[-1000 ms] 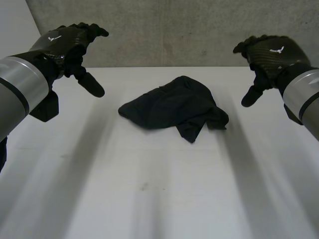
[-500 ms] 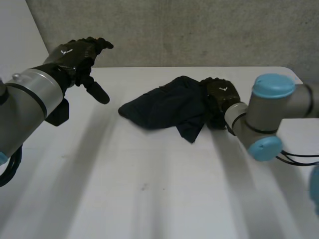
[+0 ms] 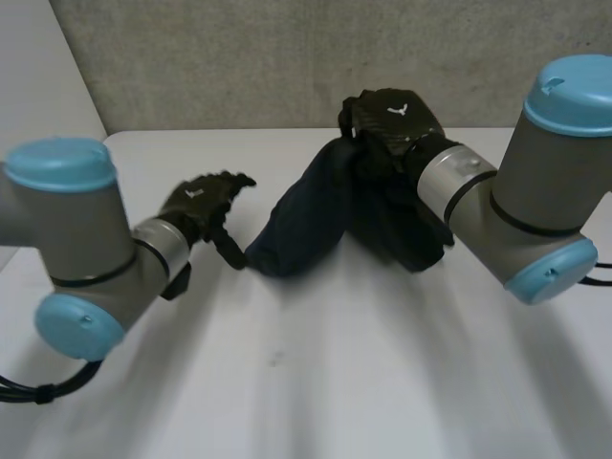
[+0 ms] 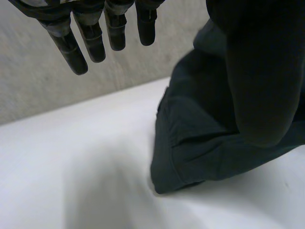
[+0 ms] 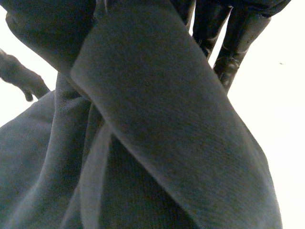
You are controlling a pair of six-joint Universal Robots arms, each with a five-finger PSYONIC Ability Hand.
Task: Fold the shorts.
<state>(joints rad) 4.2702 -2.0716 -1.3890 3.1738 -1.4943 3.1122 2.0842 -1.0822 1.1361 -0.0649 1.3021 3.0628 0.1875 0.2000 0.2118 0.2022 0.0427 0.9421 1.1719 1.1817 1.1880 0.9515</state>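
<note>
The dark navy shorts [image 3: 306, 220] hang bunched from my right hand [image 3: 392, 120], which is shut on their upper end above the table's far side. Their lower end still rests on the white table [image 3: 335, 382]. In the right wrist view the cloth [image 5: 143, 143] drapes across the palm with the fingers [image 5: 228, 43] showing behind it. My left hand [image 3: 201, 201] is open and hovers low, just beside the resting end, without touching it. The left wrist view has its straight fingers [image 4: 86, 43] above the table next to the shorts [image 4: 205, 133].
A grey concrete wall [image 3: 287, 57] runs along the table's far edge. My right arm's elbow [image 3: 550, 191] sits over the right side of the table and my left arm's elbow [image 3: 72, 249] over the left. Bare white tabletop spreads in front.
My right hand closed on the shorts and lifted their upper end off the table. My left hand dropped down and in towards the shorts' left end.
</note>
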